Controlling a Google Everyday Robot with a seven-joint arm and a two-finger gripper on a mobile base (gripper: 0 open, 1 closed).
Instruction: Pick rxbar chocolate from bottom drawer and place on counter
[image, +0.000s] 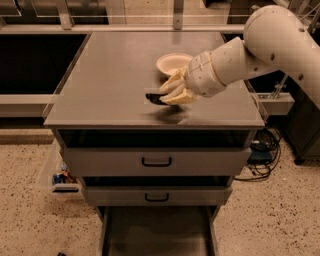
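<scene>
My gripper (169, 93) is over the right middle of the counter (115, 75), a flat grey top. It is opening around the rxbar chocolate (154, 98), a small black bar whose left end sticks out of the pale fingers (172, 86). The bar is just above the counter surface, with its shadow right under it. The bottom drawer (156, 231) stands pulled out at the bottom of the view, a plain grey tray with nothing visible inside.
A pale bowl (172, 63) sits on the counter just behind the gripper. Two upper drawers (156, 161) with black handles are closed. A small clear box (59, 176) lies on the floor at the left. Cables (260, 150) and a dark cabinet are at the right.
</scene>
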